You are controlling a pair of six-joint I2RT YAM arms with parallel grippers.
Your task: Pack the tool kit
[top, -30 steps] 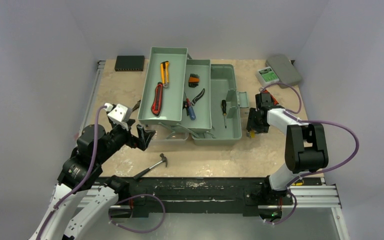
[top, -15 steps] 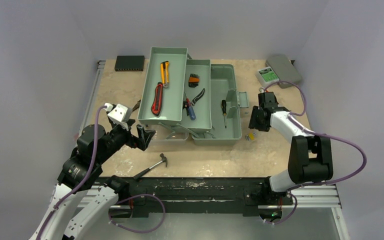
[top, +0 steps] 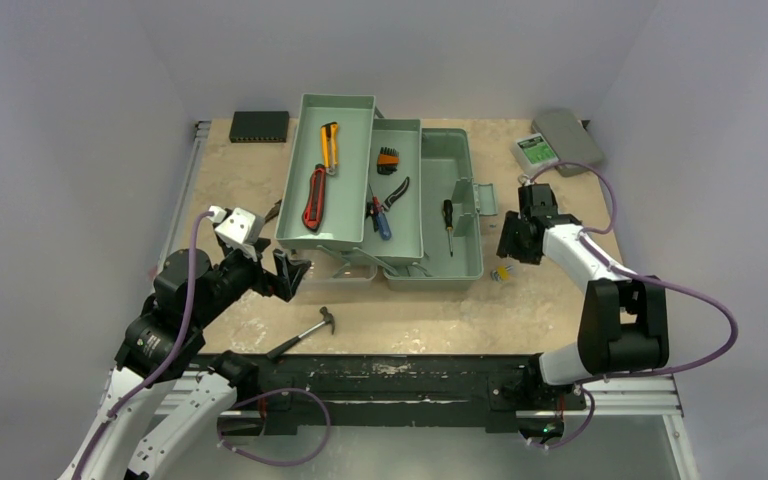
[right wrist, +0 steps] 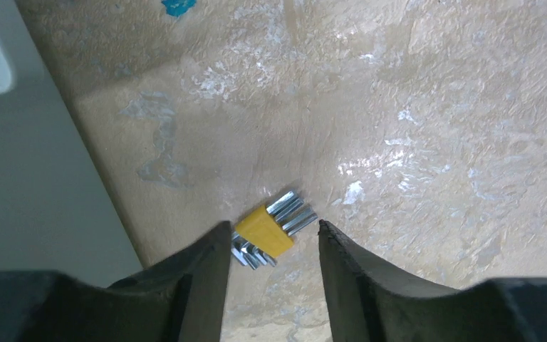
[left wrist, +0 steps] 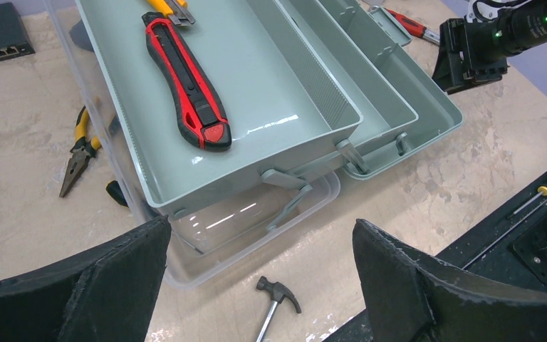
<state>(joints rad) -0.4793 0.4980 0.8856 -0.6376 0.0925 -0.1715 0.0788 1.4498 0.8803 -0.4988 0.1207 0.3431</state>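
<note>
Six small tools are already lying in the fold-out trays of the open sage-green plastic toolbox [top: 465,170]: a red-and-black utility knife [left wrist: 189,78], a yellow utility knife [top: 329,146], an orange hex-key set [top: 388,160], dark-handled pliers [top: 392,195], a blue-handled screwdriver and a black screwdriver [top: 448,222]. Waiting outside it are a steel claw hammer [top: 305,330], yellow-handled pliers [left wrist: 78,149] and a yellow hex-key set [top: 501,271] lying just beside the box's right end. The right gripper [right wrist: 272,225] is hanging over that set, jaws apart, gripping nothing; the left gripper [left wrist: 260,228] is gaping wide and empty. Compared with a second ago, the right arm is standing higher and further back, jaws slightly wider, the set now uncovered
</note>
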